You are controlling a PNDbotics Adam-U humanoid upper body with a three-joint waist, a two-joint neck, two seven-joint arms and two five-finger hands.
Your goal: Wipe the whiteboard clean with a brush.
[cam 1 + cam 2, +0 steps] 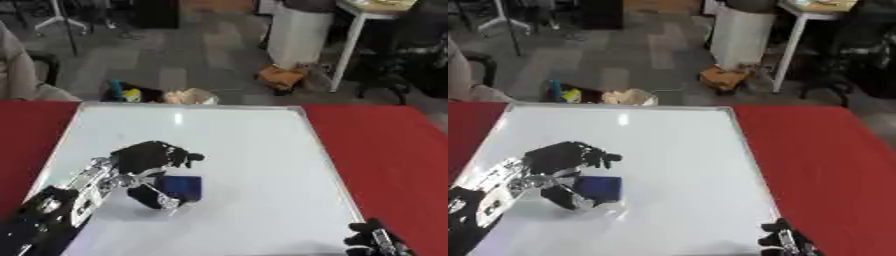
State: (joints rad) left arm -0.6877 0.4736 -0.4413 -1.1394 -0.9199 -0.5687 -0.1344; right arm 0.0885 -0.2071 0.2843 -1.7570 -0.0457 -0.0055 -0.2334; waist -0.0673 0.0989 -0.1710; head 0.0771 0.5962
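Brush: dark blue block [181,187] lying on the whiteboard near its middle, between thumb and fingers of the left hand.
Left hand [149,159]: fingers curled over the block's top, thumb below it, not pinching it.
Handling: looks light and rigid (likely a soft felt face underneath); best held across its short sides, face kept flat to the board.
Whiteboard [254,150]: white, silver-framed, lying flat on the red table [394,150]; no marks I can make out.
Right hand [374,240]: low at the board's lower right corner, only partly in view; cannot tell its fingers' state.
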